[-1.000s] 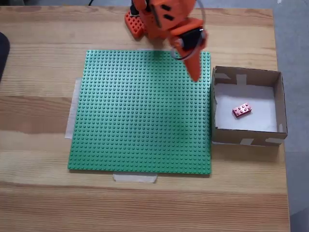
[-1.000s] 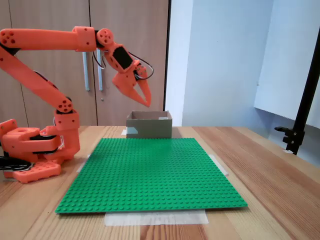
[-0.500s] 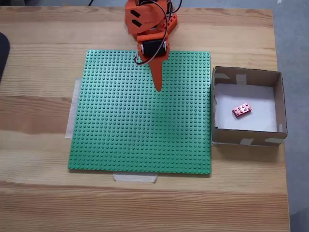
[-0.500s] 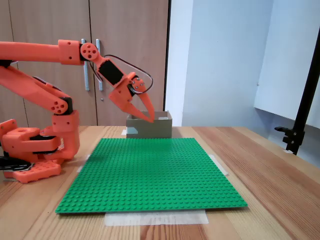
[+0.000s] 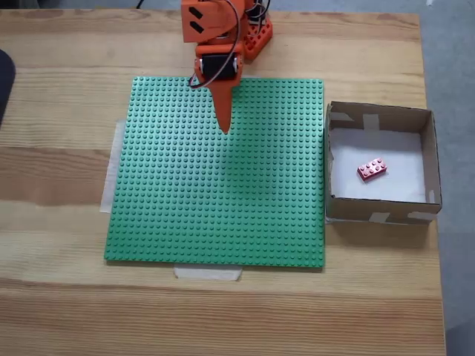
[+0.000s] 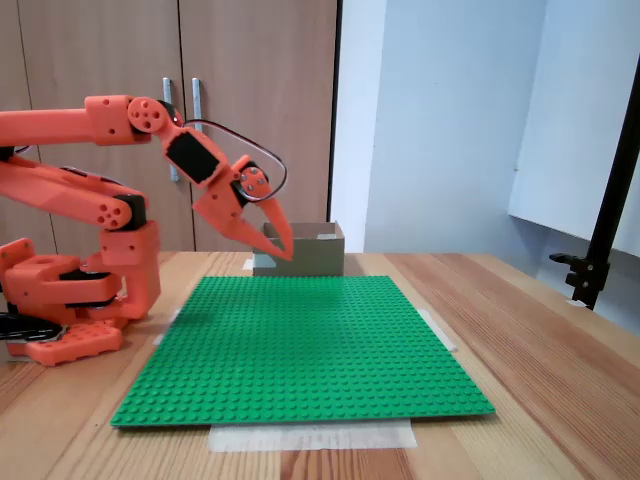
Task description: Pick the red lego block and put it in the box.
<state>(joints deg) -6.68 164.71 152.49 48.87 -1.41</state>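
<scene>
Brick (image 5: pixel 372 169) already lies in box (image 5: pixel 429 152), claw (image 5: pixel 224 127) well apart.
Claw closed, empty, above baseplate (image 5: pixel 215 215); brick's long axis slants, to claw's right in the top-down view.

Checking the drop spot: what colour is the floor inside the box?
White, under the red lego block; the box walls are brown cardboard. Clearest in the top-down fixed view.

Lego block (image 5: pixel 372 169) in box (image 5: pixel 430 156), box right of baseplate (image 5: pixel 215 200), gripper (image 5: pixel 223 127) above baseplate's far part
</scene>
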